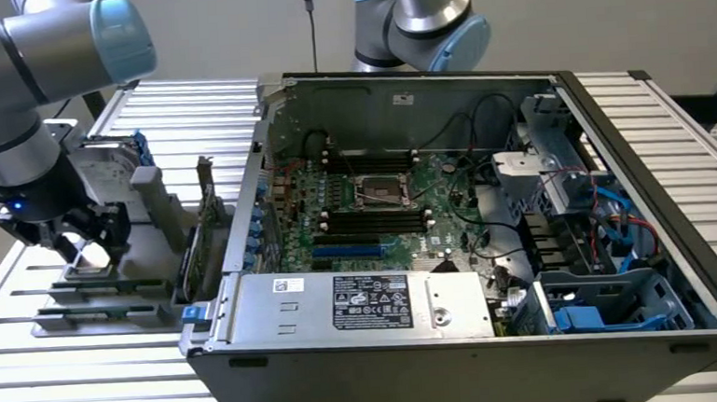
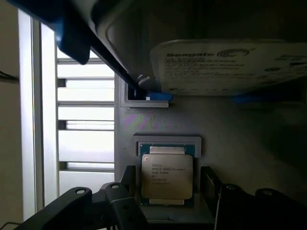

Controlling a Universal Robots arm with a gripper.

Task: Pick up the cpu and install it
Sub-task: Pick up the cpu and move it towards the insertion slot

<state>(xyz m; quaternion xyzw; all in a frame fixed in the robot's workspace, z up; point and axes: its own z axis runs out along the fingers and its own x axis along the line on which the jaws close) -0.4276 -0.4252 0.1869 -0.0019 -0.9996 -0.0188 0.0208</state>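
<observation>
The gripper [image 1: 85, 244] is hanging released, its fingers [image 2: 127, 178] straddling the cpu [image 2: 167, 176], seemingly not touching it. The slatted table [image 1: 46, 388] is carrying the open computer case [image 1: 468, 358] and, at the exterior view's left, a grey holder [image 2: 240, 134], where the hard drive [image 2: 230, 67] is standing near the cpu's pocket.
</observation>
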